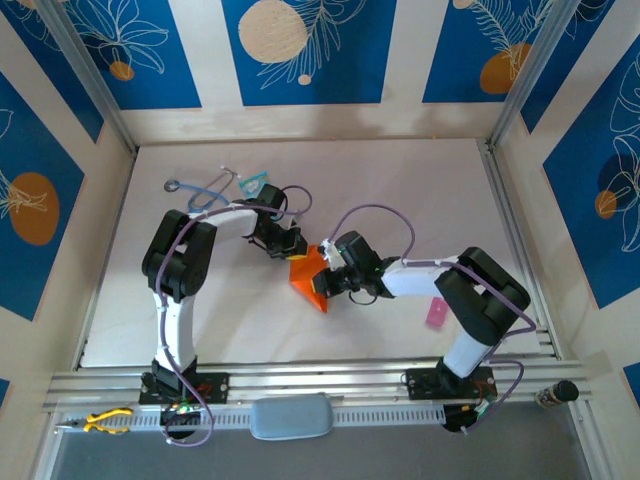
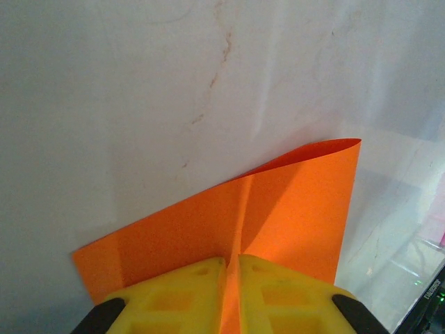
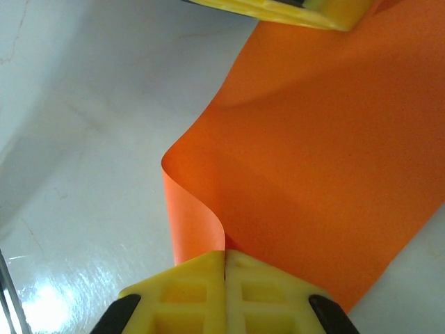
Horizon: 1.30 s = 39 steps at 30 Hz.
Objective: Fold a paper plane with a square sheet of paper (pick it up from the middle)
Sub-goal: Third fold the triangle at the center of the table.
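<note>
Near the middle of the table (image 1: 400, 180), you have the square sheet of paper (image 1: 306, 277) pinched from two sides: the left gripper (image 2: 231, 263) has its jaws clamped on one edge, and the right gripper (image 3: 224, 256) is pressed shut on a curled edge. The paper seems lifted, though shadows blur that.

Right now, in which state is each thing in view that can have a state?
square sheet of paper, pinched by both hands, curved and not flat, not yet a plane.
left hand, shut on the square sheet of paper.
right hand, shut on the square sheet of paper.
pink strip, lying flat, untouched.
</note>
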### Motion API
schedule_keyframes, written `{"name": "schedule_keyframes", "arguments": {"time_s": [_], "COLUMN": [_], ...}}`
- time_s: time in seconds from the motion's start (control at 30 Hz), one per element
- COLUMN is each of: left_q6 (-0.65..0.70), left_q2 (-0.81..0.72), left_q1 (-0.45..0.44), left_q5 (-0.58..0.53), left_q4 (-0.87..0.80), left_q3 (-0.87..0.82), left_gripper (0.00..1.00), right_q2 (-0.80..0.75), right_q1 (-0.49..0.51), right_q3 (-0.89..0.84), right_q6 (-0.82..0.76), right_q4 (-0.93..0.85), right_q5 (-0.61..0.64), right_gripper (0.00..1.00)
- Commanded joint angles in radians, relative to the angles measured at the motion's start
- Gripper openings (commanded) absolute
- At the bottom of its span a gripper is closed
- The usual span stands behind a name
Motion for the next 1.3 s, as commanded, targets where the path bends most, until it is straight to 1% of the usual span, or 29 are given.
{"name": "schedule_keyframes", "arguments": {"time_s": [0.0,0.5,0.93,1.27], "left_q6": [0.011,0.004,0.001,-0.001], "left_q2": [0.013,0.006,0.010,0.009], "left_q1": [-0.005,-0.006,-0.006,-0.005], "left_q5": [-0.060,-0.070,-0.068,-0.064], "left_q4": [-0.044,-0.039,-0.031,-0.024], "left_q3": [-0.006,-0.017,-0.017,-0.019], "left_gripper": [0.16,0.16,0.16,0.16], "right_q2": [0.019,0.020,0.039,0.040], "right_q1": [-0.011,-0.025,-0.033,-0.026], "right_q3": [0.032,0.043,0.086,0.129], "right_q6": [0.017,0.053,0.040,0.027], "right_q4": [-0.053,-0.114,-0.164,-0.242], "right_q5": [0.005,0.040,0.040,0.074], "right_gripper": [0.01,0.01,0.01,0.01]}}
